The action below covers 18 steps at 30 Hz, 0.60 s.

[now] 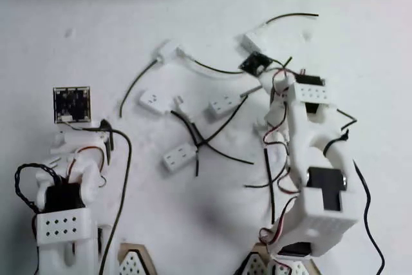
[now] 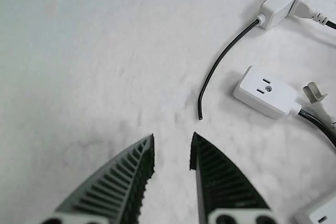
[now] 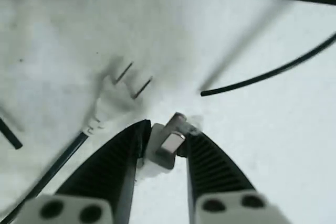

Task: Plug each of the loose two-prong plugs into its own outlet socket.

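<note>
Right claw (image 3: 167, 129) clamped on a white two-prong plug (image 3: 169, 144), metal prongs showing between the jaws; we judge that a square grip is needed so the prongs meet the slots straight. A second plug (image 3: 113, 97) lies just ahead of this claw, with black cables (image 3: 262, 80) crossing beyond, so we would lift clear before travelling. Left claw (image 2: 172, 139), jaws apart, hangs over bare table (image 2: 79, 51); an outlet socket (image 2: 265, 90) lies ahead, off to one side
</note>
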Each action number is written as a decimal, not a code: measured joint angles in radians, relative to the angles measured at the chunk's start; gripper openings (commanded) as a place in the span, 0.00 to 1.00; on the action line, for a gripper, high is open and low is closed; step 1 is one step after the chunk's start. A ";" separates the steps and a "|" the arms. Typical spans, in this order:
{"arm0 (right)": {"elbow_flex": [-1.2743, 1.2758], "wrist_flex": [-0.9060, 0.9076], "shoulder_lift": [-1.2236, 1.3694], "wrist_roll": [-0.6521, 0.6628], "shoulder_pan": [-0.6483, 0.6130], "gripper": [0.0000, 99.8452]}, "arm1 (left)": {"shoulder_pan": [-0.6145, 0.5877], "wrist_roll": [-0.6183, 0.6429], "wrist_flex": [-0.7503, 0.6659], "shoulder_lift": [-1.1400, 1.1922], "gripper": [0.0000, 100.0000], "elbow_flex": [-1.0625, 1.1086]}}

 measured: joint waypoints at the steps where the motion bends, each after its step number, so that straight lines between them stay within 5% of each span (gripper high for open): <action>1: -0.014 0.037 -0.032 0.000 -0.009 0.02 | 0.000 0.000 0.000 0.000 0.13 0.000; 9: -0.026 0.216 -0.336 -0.086 -0.150 0.02 | 0.000 0.000 0.000 0.000 0.13 0.000; 18: -0.026 0.221 -0.385 -0.740 -0.163 0.02 | 0.000 0.000 0.000 0.000 0.13 0.000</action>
